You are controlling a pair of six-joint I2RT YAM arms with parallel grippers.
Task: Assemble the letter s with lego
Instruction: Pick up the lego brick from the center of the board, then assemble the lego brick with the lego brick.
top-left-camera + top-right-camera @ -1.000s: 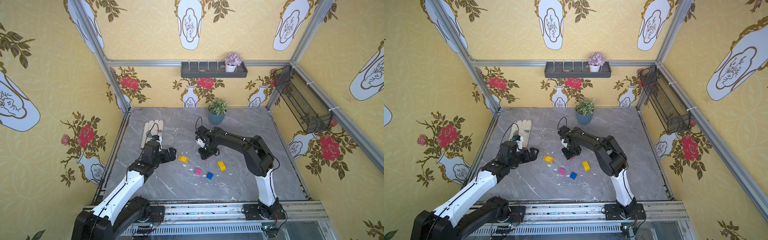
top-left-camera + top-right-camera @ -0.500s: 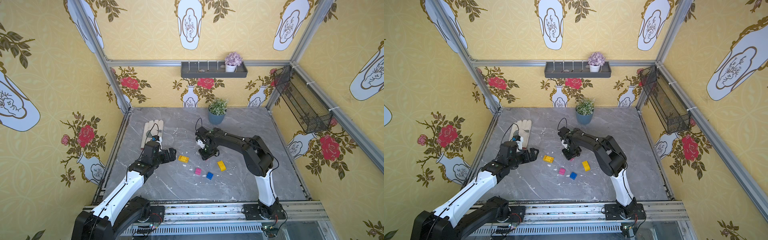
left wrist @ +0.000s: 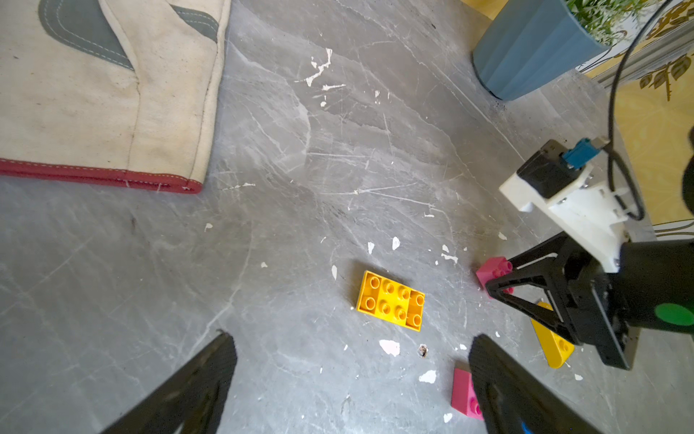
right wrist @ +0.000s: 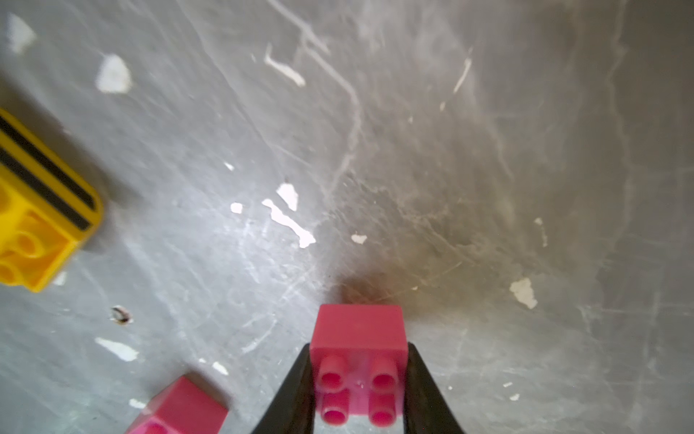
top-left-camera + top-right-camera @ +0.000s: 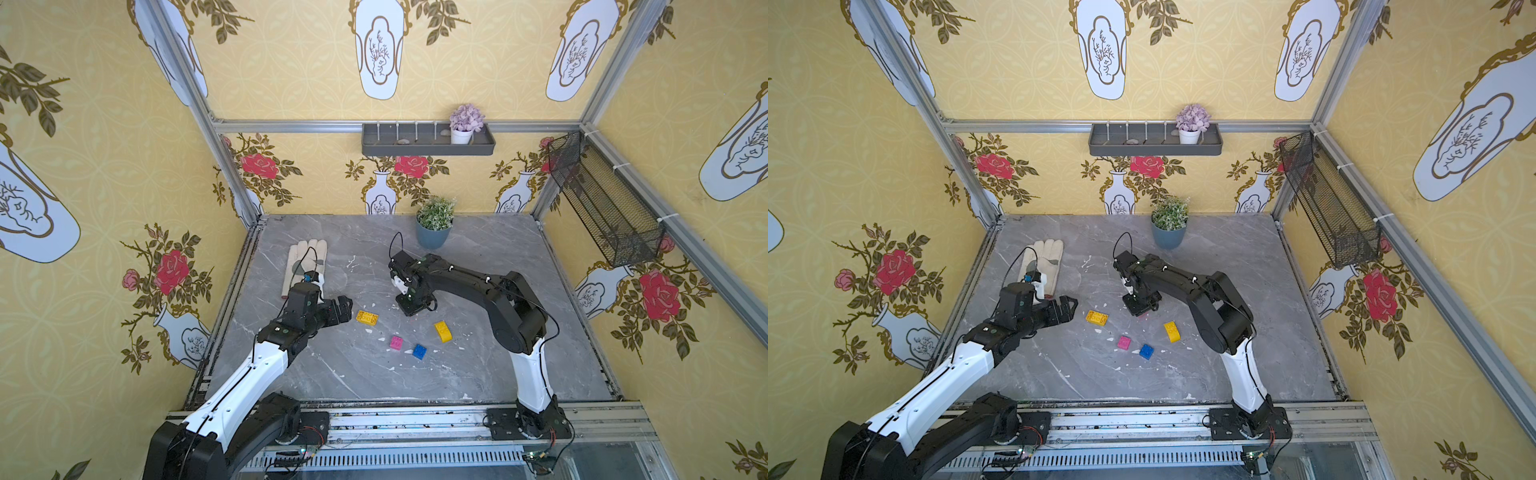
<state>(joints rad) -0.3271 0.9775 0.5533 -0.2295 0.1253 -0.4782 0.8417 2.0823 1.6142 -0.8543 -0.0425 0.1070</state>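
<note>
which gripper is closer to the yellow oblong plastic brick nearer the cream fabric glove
Left. The left gripper is open beside the yellow oblong plastic brick; the right gripper, shut on a pink square plastic brick, is farther, on its opposite side.

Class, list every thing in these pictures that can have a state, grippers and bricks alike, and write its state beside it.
right gripper: shut on the held pink brick
held pink brick: clamped between the fingers, studs toward the wrist camera
left gripper: open, empty
flat yellow brick: loose, studs up
other yellow brick: loose, on its side
loose pink brick: unjoined
blue brick: loose, unjoined
</note>
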